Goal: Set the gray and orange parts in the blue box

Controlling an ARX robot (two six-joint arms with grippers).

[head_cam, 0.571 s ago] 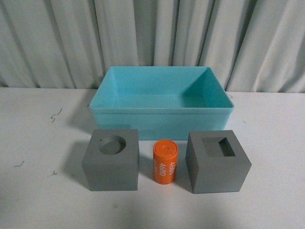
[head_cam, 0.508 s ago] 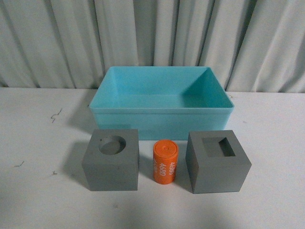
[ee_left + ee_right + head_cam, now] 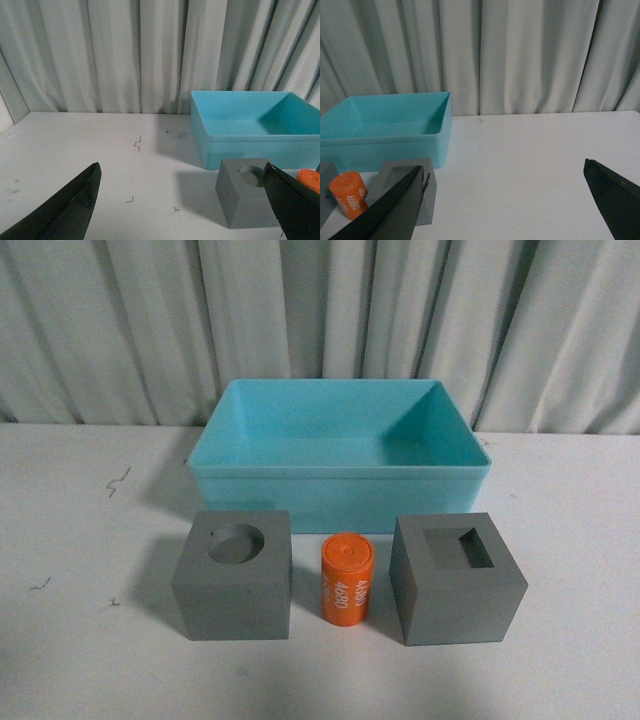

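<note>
On the white table, a gray cube with a round recess (image 3: 233, 574) stands left, an orange cylinder with white lettering (image 3: 346, 576) in the middle, and a gray cube with a square recess (image 3: 457, 577) right. Behind them sits the blue box (image 3: 340, 486), holding nothing. No arm shows in the front view. My left gripper (image 3: 182, 172) is open over bare table, left of the round-recess cube (image 3: 245, 200) and the blue box (image 3: 250, 142). My right gripper (image 3: 504, 170) is open, right of the square-recess cube (image 3: 427, 195); the orange cylinder (image 3: 348, 195) and blue box (image 3: 385, 145) lie beyond.
Pale pleated curtains (image 3: 320, 320) hang behind the table. Small dark marks (image 3: 118, 480) dot the white tabletop (image 3: 80, 640) on the left side. Open table surface spreads right of the square-recess cube (image 3: 535, 165).
</note>
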